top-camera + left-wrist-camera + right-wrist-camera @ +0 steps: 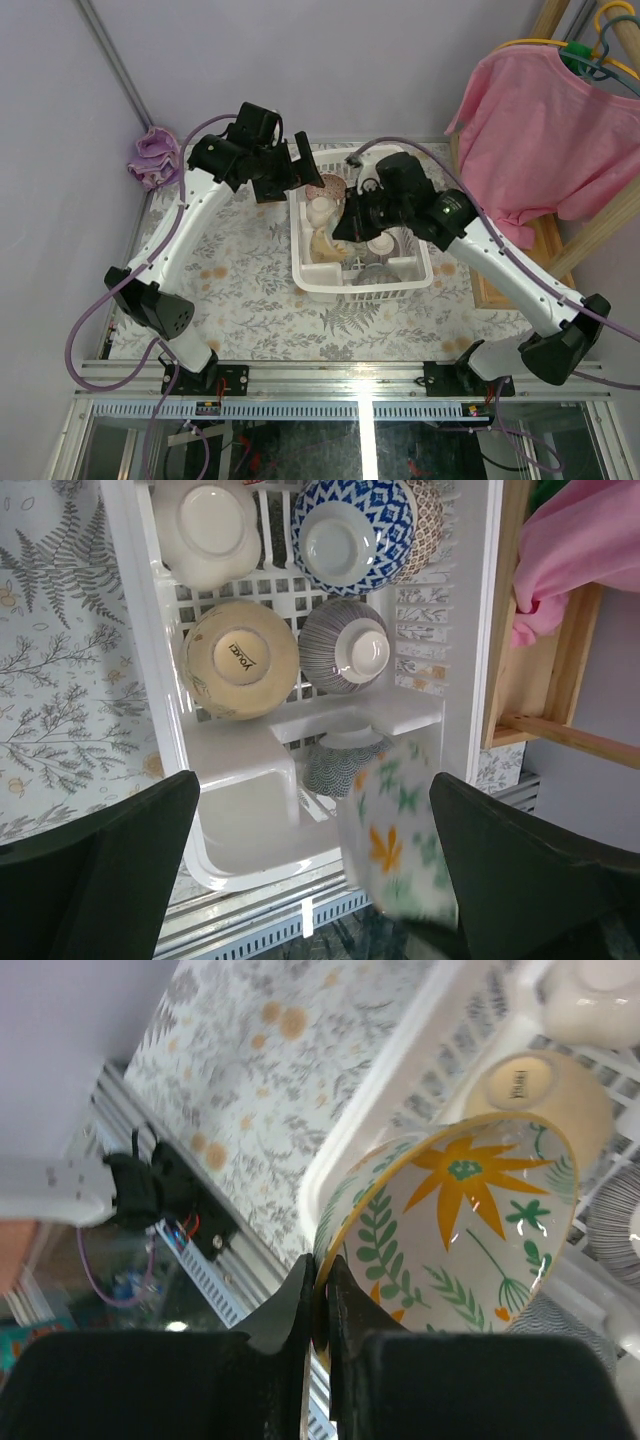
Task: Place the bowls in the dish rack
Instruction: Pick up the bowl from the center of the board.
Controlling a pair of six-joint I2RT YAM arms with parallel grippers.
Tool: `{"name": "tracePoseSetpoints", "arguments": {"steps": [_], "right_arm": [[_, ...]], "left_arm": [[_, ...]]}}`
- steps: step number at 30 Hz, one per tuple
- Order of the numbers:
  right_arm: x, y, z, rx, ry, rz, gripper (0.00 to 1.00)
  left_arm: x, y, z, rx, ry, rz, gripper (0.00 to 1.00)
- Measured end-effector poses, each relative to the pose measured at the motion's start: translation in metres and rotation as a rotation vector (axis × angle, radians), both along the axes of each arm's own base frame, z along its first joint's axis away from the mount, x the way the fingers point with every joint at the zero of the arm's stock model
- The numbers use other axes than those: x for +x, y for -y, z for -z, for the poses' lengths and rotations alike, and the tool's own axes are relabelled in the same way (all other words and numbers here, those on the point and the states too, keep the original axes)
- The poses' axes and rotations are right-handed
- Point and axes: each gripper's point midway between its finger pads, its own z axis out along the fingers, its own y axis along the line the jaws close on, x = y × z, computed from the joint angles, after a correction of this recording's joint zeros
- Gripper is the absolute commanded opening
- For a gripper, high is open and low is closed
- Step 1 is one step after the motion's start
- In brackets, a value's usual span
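The white dish rack (412, 282) stands mid-table with several bowls upside down in it: a whitish one (208, 530), a blue-white netted one (350, 530), a tan one (238, 660) and a grey striped one (345, 645). My right gripper (322, 1290) is shut on the yellow rim of a white bowl with green leaves and orange flowers (460, 1220). It holds that bowl tilted on its side over the rack's near-left part (328, 245). My left gripper (315, 880) hangs open over the rack's far-left corner (290, 178), holding nothing. The floral bowl (400, 840) shows blurred between its fingers.
A pink shirt (545, 130) hangs on a hanger over a wooden frame (520, 260) right of the rack. A purple cloth (155, 158) lies at the far-left corner. A leaf-print cloth (250, 290) covers the table. A metal rail (350, 368) runs along the near edge.
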Motion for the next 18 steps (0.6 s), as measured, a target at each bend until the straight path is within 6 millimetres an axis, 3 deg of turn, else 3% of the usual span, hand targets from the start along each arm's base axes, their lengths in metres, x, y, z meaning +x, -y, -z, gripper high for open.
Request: {"name": "tracePoseSetpoints", "arguments": {"steps": [6,12,18], "right_arm": [[0.062,0.032,0.031,0.156,-0.129,0.175,0.00],[0.083,0.037,0.059,0.315,-0.249,0.232,0.00],[0.100,0.040,0.071,0.426,-0.308,0.274,0.00]], "left_arm": [[0.009,0.009,-0.006,-0.048,0.038,0.007,1.00],[0.014,0.025,0.001,-0.072,0.062,0.032,1.00],[0.013,0.051,0.015,-0.087,0.085,0.087,0.95]]}}
